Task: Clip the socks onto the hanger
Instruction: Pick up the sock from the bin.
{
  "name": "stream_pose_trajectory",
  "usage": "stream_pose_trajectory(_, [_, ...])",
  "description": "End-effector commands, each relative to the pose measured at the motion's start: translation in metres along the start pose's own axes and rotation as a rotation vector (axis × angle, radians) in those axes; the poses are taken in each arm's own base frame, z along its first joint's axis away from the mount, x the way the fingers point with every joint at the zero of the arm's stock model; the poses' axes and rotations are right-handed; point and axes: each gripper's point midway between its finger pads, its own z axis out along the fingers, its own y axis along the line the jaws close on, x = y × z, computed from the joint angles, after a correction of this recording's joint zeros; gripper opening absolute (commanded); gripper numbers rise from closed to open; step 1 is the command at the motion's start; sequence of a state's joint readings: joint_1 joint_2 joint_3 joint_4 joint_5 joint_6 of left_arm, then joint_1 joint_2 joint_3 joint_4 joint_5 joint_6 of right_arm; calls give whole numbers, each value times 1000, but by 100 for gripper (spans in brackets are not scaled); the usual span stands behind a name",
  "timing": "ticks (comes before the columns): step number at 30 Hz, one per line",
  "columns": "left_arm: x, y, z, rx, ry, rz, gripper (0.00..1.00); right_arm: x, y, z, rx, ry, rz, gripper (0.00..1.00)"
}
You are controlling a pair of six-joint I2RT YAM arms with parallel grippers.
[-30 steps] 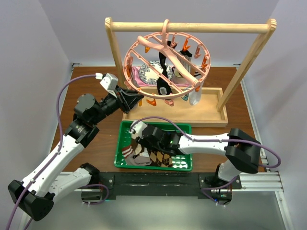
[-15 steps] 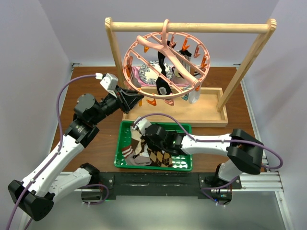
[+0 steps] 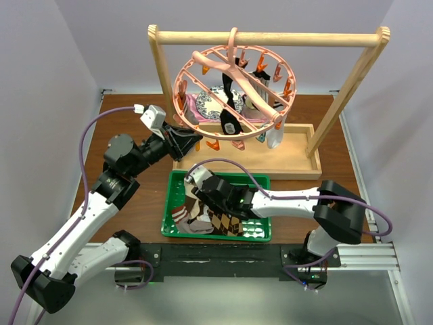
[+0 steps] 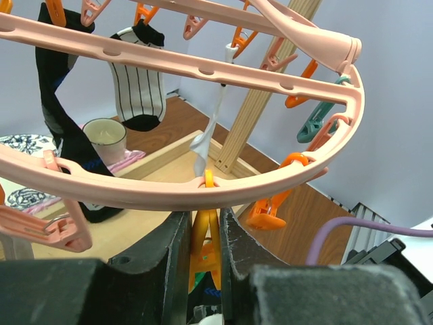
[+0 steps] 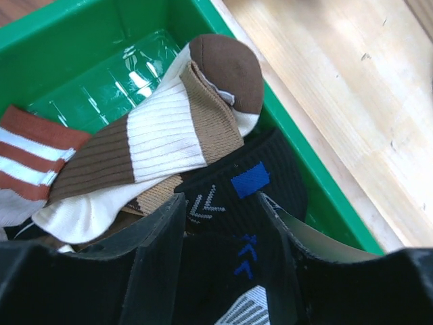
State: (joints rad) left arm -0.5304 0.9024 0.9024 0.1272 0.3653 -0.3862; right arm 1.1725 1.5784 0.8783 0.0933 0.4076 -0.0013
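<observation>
Our left claw [image 4: 203,230] pinches 1 clip [image 4: 205,261] of the hanger [image 4: 169,194]; our right claw [image 5: 220,210] stands half-wide astride the black sock [image 5: 281,176].

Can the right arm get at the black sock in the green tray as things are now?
Probably yes. Its fingers stand open on either side of the black sock, and nothing covers it there; the brown-white sock lies just beyond.

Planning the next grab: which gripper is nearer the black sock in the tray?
Right gripper: fingers straddle the black sock; left gripper is at the hanger, shut on an orange clip.
</observation>
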Motion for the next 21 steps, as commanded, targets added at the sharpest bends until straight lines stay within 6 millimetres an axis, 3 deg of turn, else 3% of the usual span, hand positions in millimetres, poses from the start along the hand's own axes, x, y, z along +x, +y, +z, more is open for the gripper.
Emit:
stream_pose_trajectory(1, [8,-3,-4,19,21,-26,0,-15,2,5,43,-21,50,50])
stream_pose_trajectory(5, [10,-3,-4,22,26,-30,0,-13,-2,7,69,-26,63,44])
stream_pose_trajectory(9, [11,-4,-5,23,30,-31,0,-23,-8,0,89,-62,83,19])
stream_pose_trajectory(10, [12,-4,-5,24,33,-33,0,-26,-9,-2,90,-73,88,9])
stream_pose_trajectory(12, [14,-3,-5,21,35,-35,0,-37,-15,-13,92,-112,105,1])
stream_pose_trajectory(19, [12,-2,-3,22,26,-28,0,-66,-28,-56,59,-243,186,0])
stream_pose_trajectory(21, [11,-3,-4,24,24,-27,0,-67,-28,-64,40,-263,192,0])
